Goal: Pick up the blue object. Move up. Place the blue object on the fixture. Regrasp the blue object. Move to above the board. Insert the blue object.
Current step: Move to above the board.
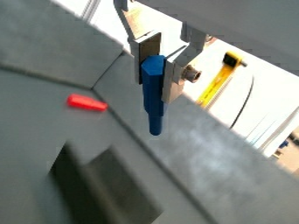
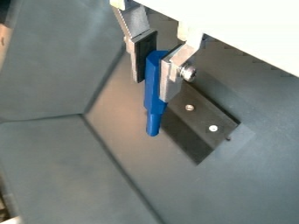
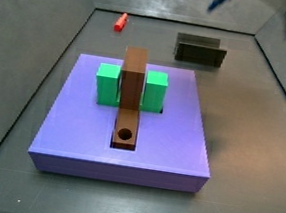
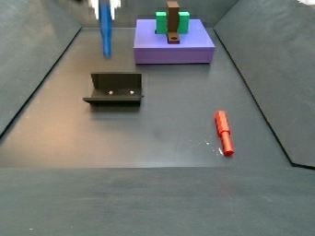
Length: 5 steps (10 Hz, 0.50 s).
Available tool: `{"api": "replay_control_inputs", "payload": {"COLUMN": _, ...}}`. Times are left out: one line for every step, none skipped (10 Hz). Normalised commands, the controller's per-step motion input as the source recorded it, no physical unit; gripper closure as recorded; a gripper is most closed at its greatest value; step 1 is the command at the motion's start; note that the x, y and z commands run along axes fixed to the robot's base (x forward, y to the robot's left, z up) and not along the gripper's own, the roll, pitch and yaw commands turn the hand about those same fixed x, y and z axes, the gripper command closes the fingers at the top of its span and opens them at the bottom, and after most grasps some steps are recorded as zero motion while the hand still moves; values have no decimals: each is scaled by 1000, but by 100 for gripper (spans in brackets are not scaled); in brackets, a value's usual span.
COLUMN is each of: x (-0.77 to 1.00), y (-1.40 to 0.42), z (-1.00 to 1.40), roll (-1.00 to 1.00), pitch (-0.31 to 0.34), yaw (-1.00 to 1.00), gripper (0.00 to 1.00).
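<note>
Jaws of the gripper [image 2: 160,54], closed on the blue peg [image 2: 153,94], hold it aloft near the fixture [image 4: 114,89]; placing, regrasping and insertion into the board [image 3: 130,142] remain.

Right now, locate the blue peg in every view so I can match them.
Wrist view: blue object in the gripper.
Wrist view: blue object, fixture beneath.
Side view: tip at top edge.
Side view: upper left.
Shared landmark: the fixture.

The gripper [image 1: 160,55] clamps the blue peg [image 1: 152,92] at a slant between its fingers [image 1: 145,46], well above the floor, with a red peg [image 1: 86,103] lying off to one side.
</note>
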Motion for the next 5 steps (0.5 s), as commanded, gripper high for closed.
{"api": "replay_control_inputs", "payload": {"x": 10, "y": -39, "z": 1400, "roll": -11, "pitch": 8, "yaw": -23, "gripper": 100}}
{"api": "replay_control_inputs", "payload": {"x": 20, "y": -24, "z": 1400, "roll": -3, "pitch": 16, "yaw": -25, "gripper": 100}}
{"api": "replay_control_inputs", "payload": {"x": 29, "y": -31, "z": 691, "roll": -2, "pitch": 65, "yaw": -18, "gripper": 100}}
{"api": "replay_control_inputs", "payload": {"x": 38, "y": -29, "z": 463, "roll": 4, "pitch": 80, "yaw": -15, "gripper": 100}}
{"api": "replay_control_inputs", "payload": {"x": 48, "y": -24, "z": 187, "roll": -1, "pitch": 106, "yaw": 3, "gripper": 100}}
